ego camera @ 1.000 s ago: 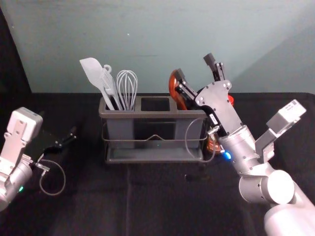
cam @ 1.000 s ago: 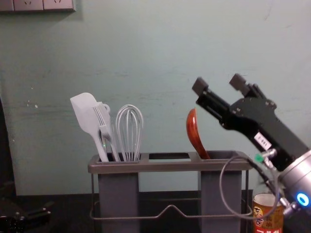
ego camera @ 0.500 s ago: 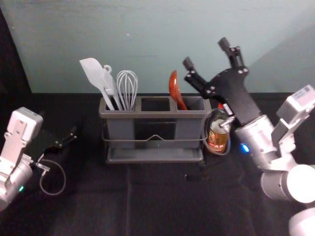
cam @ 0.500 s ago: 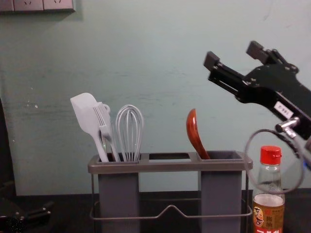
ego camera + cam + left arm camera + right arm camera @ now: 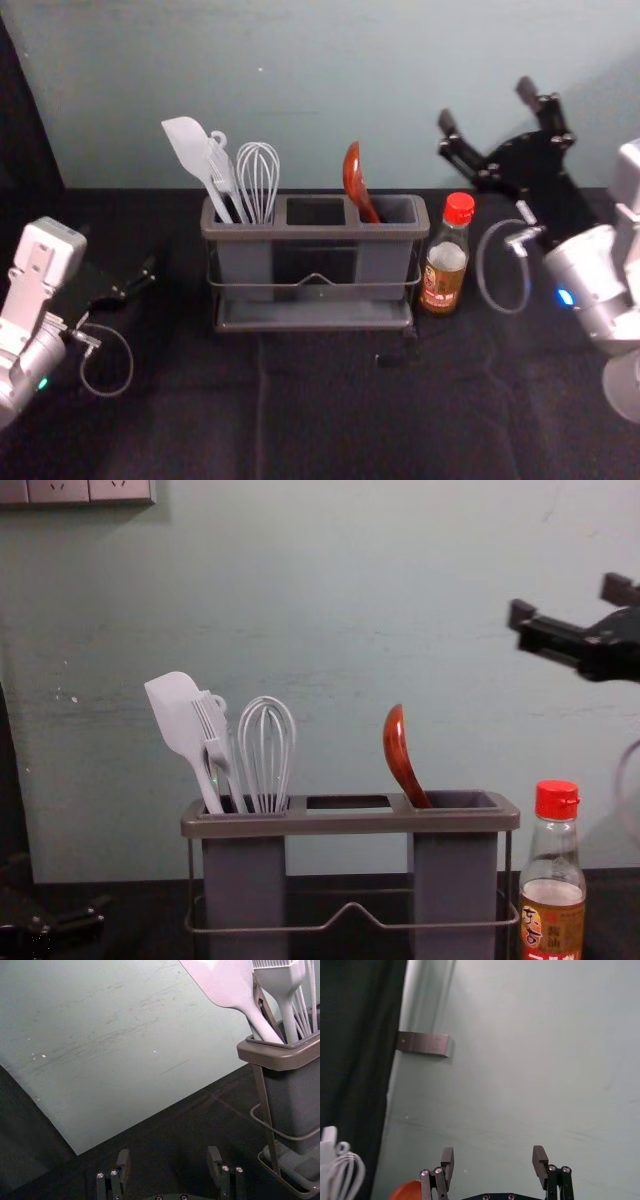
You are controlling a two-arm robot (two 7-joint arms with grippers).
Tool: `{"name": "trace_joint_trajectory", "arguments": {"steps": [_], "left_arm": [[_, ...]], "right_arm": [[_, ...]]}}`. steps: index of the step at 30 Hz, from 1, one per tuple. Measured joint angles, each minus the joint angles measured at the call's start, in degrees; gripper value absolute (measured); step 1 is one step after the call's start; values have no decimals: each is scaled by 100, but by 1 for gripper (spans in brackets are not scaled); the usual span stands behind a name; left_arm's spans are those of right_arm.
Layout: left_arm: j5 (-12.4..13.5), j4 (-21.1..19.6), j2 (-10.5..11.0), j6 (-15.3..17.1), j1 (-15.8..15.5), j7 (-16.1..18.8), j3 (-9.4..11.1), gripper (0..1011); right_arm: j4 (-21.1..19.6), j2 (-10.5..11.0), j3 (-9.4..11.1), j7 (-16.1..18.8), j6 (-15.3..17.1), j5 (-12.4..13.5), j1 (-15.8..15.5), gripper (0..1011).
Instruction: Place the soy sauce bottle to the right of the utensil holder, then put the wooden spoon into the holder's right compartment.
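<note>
My right gripper point(image 5: 492, 98) is raised at the right in the head view, above and to the right of the soy sauce bottle point(image 5: 446, 262). In the right wrist view that gripper point(image 5: 493, 1162) is open with nothing between its fingers. The bottle stands upright just right of the utensil holder point(image 5: 318, 232). The wooden spoon point(image 5: 399, 752) leans in the holder's right compartment, bowl up, its lower part hidden inside. My left gripper point(image 5: 140, 280) stays parked at the left; the left wrist view shows this gripper point(image 5: 169, 1160) open and empty.
A white spatula point(image 5: 178, 720), a white fork-like utensil point(image 5: 215, 742) and a whisk point(image 5: 266, 752) stand in the holder's left compartment. A wall point(image 5: 320, 90) rises behind the black-covered table point(image 5: 330, 400).
My right gripper has moved away to the right from above the spoon and the holder, uncovering the whole bottle. Spoon, holder and left arm look unmoved.
</note>
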Motion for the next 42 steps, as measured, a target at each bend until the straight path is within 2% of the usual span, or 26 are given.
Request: {"name": "trace_joint_trajectory", "arguments": {"steps": [4, 8, 11, 15, 24, 28, 34, 42], "left_arm": [[0, 0, 0, 0, 0, 0, 0, 1011], [0, 0, 0, 0, 0, 0, 0, 1011], [0, 0, 0, 0, 0, 0, 0, 1011], [0, 0, 0, 0, 0, 0, 0, 1011], [0, 0, 0, 0, 0, 0, 0, 1011], [0, 0, 0, 0, 0, 0, 0, 1011], [0, 0, 0, 0, 0, 0, 0, 1012], [0, 0, 0, 0, 0, 0, 0, 1011]], "right_arm": [[-157, 130, 221, -78, 248, 89, -132, 1002], [-149, 211, 418, -172, 425, 120, -203, 1002], [-52, 235, 520, -223, 472, 128, -216, 1003], [332, 259, 655, -242, 507, 196, -179, 1002], [1477, 251, 599, -111, 633, 273, 154, 1002], [1819, 245, 530, -69, 729, 271, 266, 1003], [2068, 239, 438, -39, 808, 254, 357, 1002], [2051, 243, 412, -43, 824, 239, 359, 1003]]}}
